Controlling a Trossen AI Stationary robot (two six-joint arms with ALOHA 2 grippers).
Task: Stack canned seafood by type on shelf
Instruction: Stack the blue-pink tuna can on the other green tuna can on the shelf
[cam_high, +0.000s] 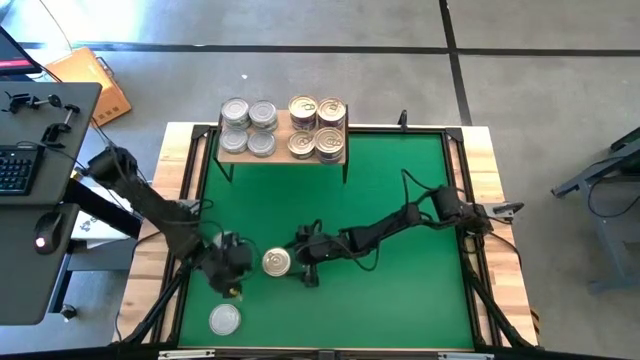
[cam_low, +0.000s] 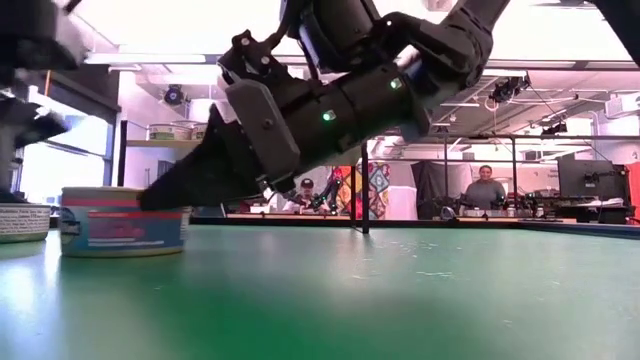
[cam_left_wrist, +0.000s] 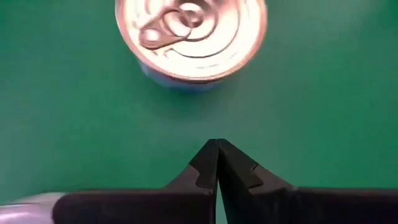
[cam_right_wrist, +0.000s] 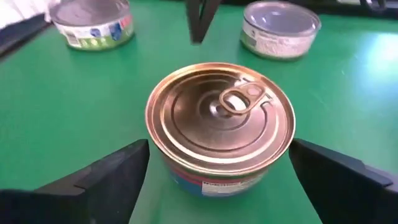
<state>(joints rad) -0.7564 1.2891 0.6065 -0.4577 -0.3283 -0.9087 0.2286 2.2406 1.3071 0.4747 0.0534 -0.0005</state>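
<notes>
A gold-lidded pull-tab can (cam_high: 276, 262) (cam_right_wrist: 221, 124) (cam_left_wrist: 191, 37) stands upright on the green mat (cam_high: 400, 200). My right gripper (cam_high: 296, 262) (cam_right_wrist: 219, 149) is open. Its fingers stand on either side of the can's near half without touching it. My left gripper (cam_high: 246, 268) (cam_left_wrist: 216, 149) is shut and empty, above the mat just left of that can. The shelf (cam_high: 283, 150) at the far edge carries silver-lidded cans (cam_high: 248, 127) on its left half and gold-lidded cans (cam_high: 317, 127) on its right half.
A loose silver-lidded can (cam_high: 225, 320) rests on the mat near the front left corner. The right wrist view shows two silver cans (cam_right_wrist: 93, 22) (cam_right_wrist: 280, 25) beyond the gold one. The mat's right half is bare. People sit in the room behind the table (cam_low: 487, 190).
</notes>
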